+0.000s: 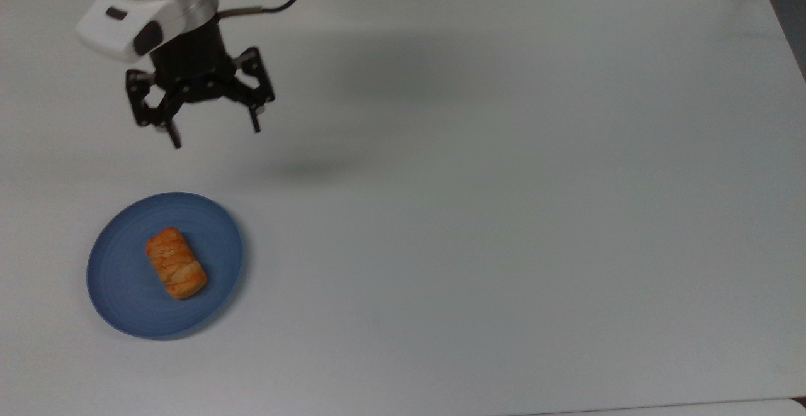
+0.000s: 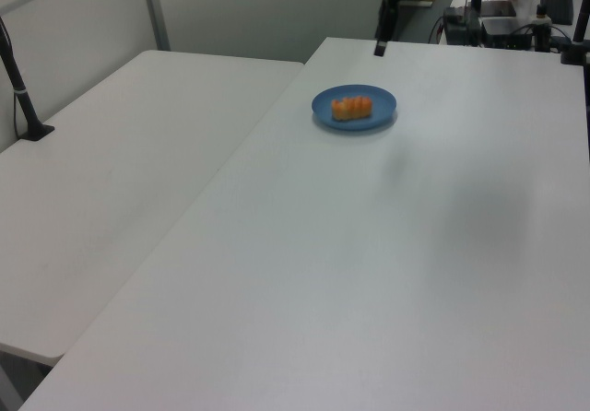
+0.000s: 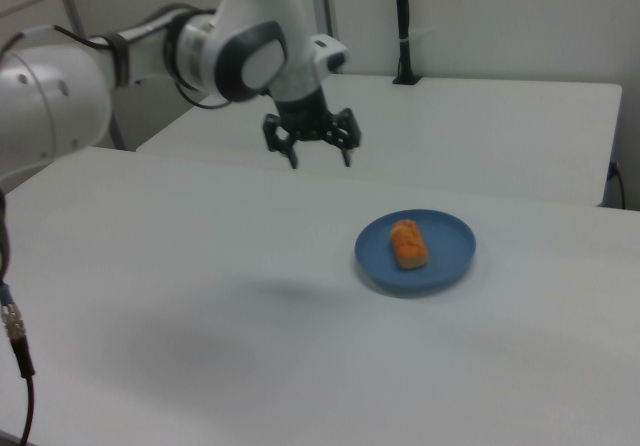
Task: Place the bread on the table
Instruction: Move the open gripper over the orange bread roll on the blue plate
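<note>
Overhead, gripper point(image 1: 216, 133) spread wide, empty.

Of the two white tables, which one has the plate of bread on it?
The larger white table beneath the gripper. It carries the blue plate with the bread; the adjoining table on the left view's left carries neither.

**Bread on the plate, claw above the far edge**

The white bench point(image 2: 369, 273) fills most of the left view. Toward its far end sits a blue plate point(image 2: 323, 107), and the bread point(image 2: 351, 108) lies on it, long side across the left view. A dark part of the claw point(image 2: 380, 41) hangs above the bench's far edge, apart from the plate. A second white bench point(image 2: 120, 171) adjoins on the left view's left, with a black post point(image 2: 20, 88) standing at its edge.
</note>
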